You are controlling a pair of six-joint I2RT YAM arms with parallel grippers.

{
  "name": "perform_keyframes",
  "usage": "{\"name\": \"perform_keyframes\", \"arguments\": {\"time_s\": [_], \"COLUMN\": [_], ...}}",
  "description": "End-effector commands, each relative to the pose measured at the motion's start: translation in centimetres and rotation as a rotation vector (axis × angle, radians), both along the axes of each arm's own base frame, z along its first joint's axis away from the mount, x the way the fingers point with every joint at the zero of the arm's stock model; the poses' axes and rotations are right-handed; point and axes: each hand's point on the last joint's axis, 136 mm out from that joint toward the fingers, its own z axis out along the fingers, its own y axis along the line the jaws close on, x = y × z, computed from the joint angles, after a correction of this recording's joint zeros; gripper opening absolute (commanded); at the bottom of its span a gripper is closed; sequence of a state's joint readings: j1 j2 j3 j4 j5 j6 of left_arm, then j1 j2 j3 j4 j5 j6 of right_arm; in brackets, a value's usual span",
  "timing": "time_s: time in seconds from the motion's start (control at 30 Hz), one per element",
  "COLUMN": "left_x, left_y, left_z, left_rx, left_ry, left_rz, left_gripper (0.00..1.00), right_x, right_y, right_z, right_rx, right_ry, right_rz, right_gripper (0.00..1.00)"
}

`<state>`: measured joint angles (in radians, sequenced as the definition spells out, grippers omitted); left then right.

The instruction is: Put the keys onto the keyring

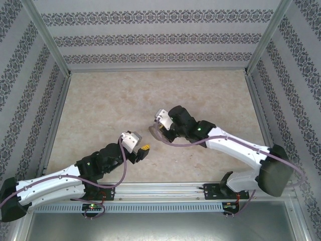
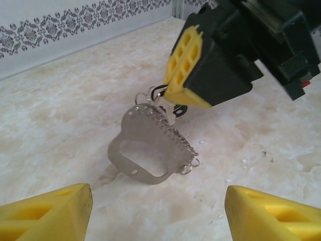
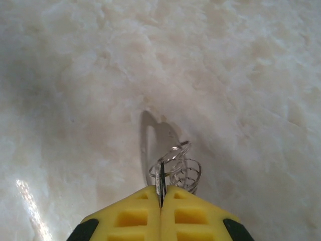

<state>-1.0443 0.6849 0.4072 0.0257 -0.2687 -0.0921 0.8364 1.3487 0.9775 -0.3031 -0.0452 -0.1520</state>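
- Keyring (image 2: 140,123): flat grey metal loop, row of small links + wire rings on one edge. Hangs from R pincer, clear of bench (image 2: 60,125), mid-bench in top view.
- Dark bit (image 2: 176,109) at keyring's 12 o'clock, just under R pad: poss. the key, too small to tell.
- R pincer (image 3: 161,193): pads closed on thin metal at keyring top; arm in from 4 o'clock.
- L pincer (image 2: 159,211): jaws wide, empty, near keyring at 7 o'clock, not touching.
- Step (est.): R carries keyring through the air. Next: R puts keyring down on bench and opens.
- Brands/writing: none legible.

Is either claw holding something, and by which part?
The right gripper pinches the keyring by its thin upper end, fingers closed on the metal. The left gripper is open and holds nothing.
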Motion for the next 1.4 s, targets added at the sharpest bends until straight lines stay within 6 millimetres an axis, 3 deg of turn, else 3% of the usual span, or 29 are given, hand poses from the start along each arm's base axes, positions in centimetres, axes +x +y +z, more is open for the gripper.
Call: {"name": "perform_keyframes", "arguments": {"time_s": [0.0, 0.2, 0.4, 0.57, 0.83, 1.0, 1.23, 1.37], "left_x": [0.9, 1.0, 1.2, 1.3, 1.2, 1.3, 1.2, 1.1], "left_y": [0.9, 2.3, 2.5, 2.3, 2.0, 1.4, 1.4, 1.6], "left_z": [1.3, 1.2, 1.3, 1.3, 1.8, 1.9, 2.3, 2.5], "left_rx": [-0.041, -0.047, -0.051, -0.053, -0.071, -0.074, -0.093, -0.113], "left_ry": [-0.016, -0.001, -0.006, -0.008, -0.032, -0.036, -0.046, -0.072], "left_rz": [0.071, 0.114, 0.123, 0.115, 0.094, 0.077, 0.069, 0.067], "left_gripper": [0.71, 0.72, 0.73, 0.73, 0.73, 0.73, 0.73, 0.74], "right_x": [1.1, 2.3, 1.7, -0.7, -5.4, -6.0, -6.2, -6.8], "right_y": [2.6, 3.8, 3.3, 0.6, -6.6, -8.6, -9.0, -9.6], "right_z": [2.7, 4.4, 3.0, -0.6, -8.2, -8.0, -8.3, -10.2], "right_rx": [0.099, 0.127, 0.125, 0.104, 0.066, 0.14, 0.198, 0.29], "right_ry": [-0.005, -0.022, 0.014, 0.098, 0.226, 0.225, 0.289, 0.334], "right_rz": [0.035, 0.038, 0.023, -0.029, -0.226, -0.339, -0.422, -0.499], "right_gripper": [0.0, 0.0, 0.0, 0.0, 0.0, 0.0, 0.0, 0.0]}}
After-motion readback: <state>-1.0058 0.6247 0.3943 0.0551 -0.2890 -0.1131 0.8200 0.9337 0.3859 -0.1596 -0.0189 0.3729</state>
